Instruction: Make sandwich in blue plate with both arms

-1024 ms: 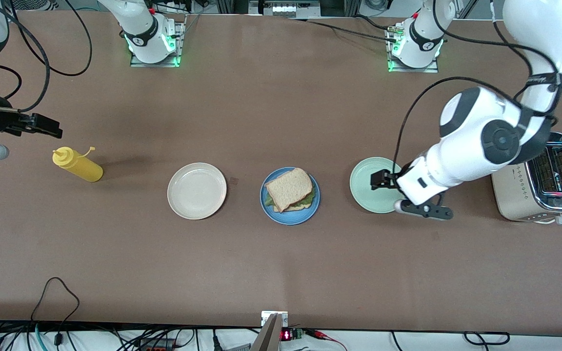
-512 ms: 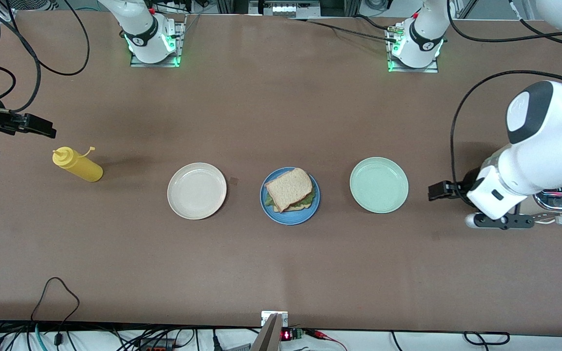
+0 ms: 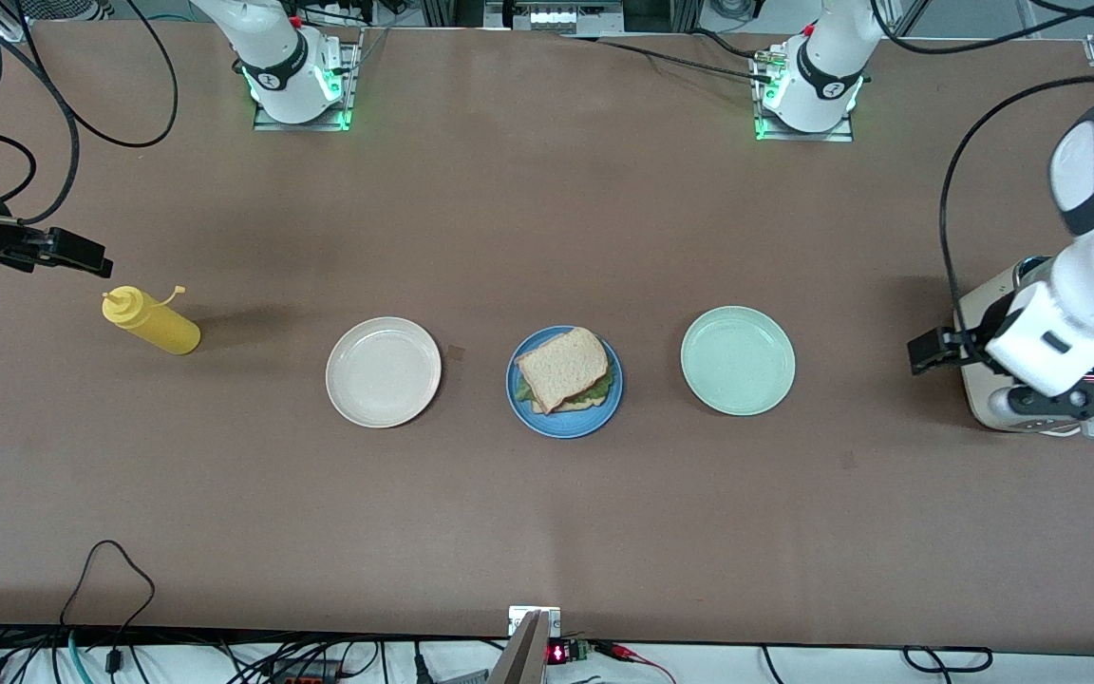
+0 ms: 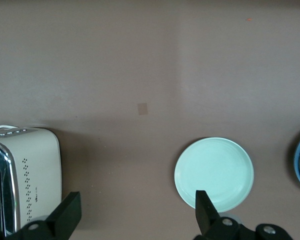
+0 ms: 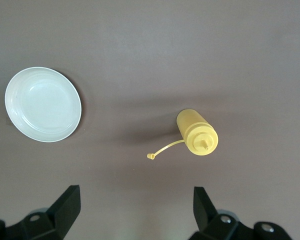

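Sandwich [image 3: 565,370] untouched; both grippers' fingers wide, empty.

Brown table [image 3: 547,218] carries blue plate [image 3: 540,412]; beside it a beige plate [image 3: 383,371] and green plate [image 3: 737,360]; yellow bottle [image 3: 150,321] and toaster [image 3: 979,399] toward table's ends.

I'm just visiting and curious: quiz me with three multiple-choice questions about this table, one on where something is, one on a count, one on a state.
1. Where is the sandwich?
A. on the blue plate
B. on the beige plate
C. in the toaster

2. How many plates are on the table?
A. two
B. three
C. four

3. What is the left gripper doing?
A. holding bread
B. open, holding nothing
C. gripping a plate

Answers: 1 A, the bread sits on blue; 2 B, beige, blue and pale green; 3 B, its fingers are spread with nothing between.
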Controlling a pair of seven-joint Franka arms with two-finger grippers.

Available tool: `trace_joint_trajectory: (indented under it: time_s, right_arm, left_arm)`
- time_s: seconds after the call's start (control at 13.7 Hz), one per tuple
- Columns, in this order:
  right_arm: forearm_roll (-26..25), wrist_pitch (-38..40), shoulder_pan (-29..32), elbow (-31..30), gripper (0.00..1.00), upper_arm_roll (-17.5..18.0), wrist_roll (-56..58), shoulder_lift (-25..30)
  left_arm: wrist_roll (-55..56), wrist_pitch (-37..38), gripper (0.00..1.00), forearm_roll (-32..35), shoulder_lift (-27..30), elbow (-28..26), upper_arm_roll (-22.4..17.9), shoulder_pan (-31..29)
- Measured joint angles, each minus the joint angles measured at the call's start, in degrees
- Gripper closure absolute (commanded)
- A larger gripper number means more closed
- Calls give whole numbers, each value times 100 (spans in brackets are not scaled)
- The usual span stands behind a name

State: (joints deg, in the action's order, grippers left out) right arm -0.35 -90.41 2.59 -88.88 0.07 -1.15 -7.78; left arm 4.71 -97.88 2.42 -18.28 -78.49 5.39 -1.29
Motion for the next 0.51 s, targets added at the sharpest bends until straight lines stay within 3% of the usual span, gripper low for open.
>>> trace_joint_trajectory:
  time_s: [0.22,0.51]
  right_arm:
    - [0,0,-7,0,0,13,0,0]
    - [0,0,-12,0,0,23,0,0]
  left_arm:
    - [-296,186,0,-146,509,-434,-320,9]
    - [-312,234,0,-156,960,-923,-317,20]
